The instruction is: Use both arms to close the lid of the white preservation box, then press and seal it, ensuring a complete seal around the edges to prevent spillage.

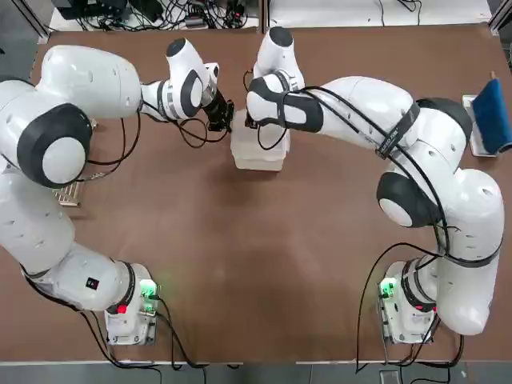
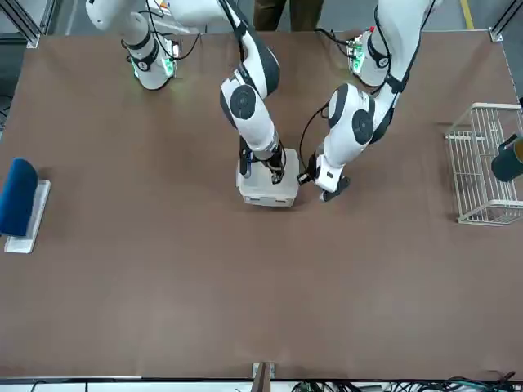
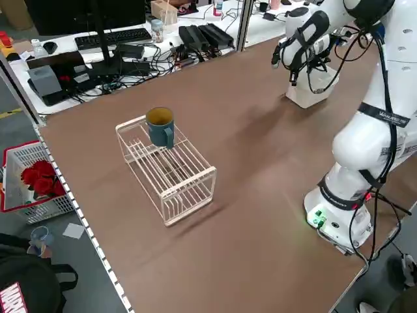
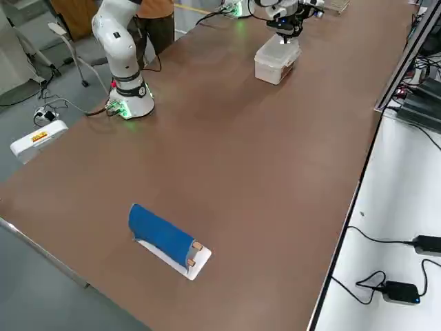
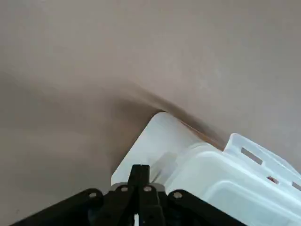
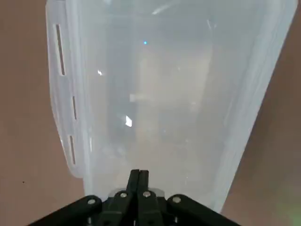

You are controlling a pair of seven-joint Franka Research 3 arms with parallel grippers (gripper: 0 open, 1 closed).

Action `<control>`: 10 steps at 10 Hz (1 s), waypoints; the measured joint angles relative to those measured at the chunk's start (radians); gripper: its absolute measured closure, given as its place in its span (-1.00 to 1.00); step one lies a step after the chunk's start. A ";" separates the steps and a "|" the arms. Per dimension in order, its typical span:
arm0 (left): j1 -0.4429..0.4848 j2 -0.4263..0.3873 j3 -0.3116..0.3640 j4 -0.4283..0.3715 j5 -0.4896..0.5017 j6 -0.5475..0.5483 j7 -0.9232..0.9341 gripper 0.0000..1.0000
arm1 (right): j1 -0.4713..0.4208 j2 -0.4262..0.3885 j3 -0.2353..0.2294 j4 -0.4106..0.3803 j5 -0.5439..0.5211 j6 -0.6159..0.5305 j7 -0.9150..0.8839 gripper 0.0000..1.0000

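Both grippers are clenched empty: the right gripper (image 6: 139,175) over the box (image 1: 258,149) lid (image 6: 160,94), the left gripper (image 5: 139,170) beside it. A wire rack (image 2: 482,163) with a mug (image 3: 160,126) stands far left, a blue item (image 1: 491,120) far right.

A brown tabletop (image 1: 240,256) is seen. The white preservation box (image 1: 258,152) is set on it. A wire rack (image 2: 482,167) and a blue item on a tray (image 2: 20,204) are placed well apart from the box, on opposite sides.

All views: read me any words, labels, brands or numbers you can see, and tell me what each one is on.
Nothing can be read for certain.
Black band on the right arm: white lettering, too small to read.
Black bag on the floor: red and white letters, cut off at the edge, unreadable.
White device on the floor: yellow label, too small to read.
White preservation box: no text visible.
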 joint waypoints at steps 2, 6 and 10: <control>0.000 -0.001 0.000 -0.002 -0.007 0.003 0.000 0.98 | 0.000 0.000 0.000 0.000 0.000 0.000 0.000 0.96; 0.000 -0.003 -0.001 -0.008 -0.034 0.012 0.000 0.98 | 0.000 0.000 0.000 0.000 0.000 0.000 0.000 0.96; 0.001 -0.004 -0.004 -0.013 -0.038 0.024 0.000 0.98 | 0.000 0.000 0.000 0.000 0.000 0.000 0.000 0.96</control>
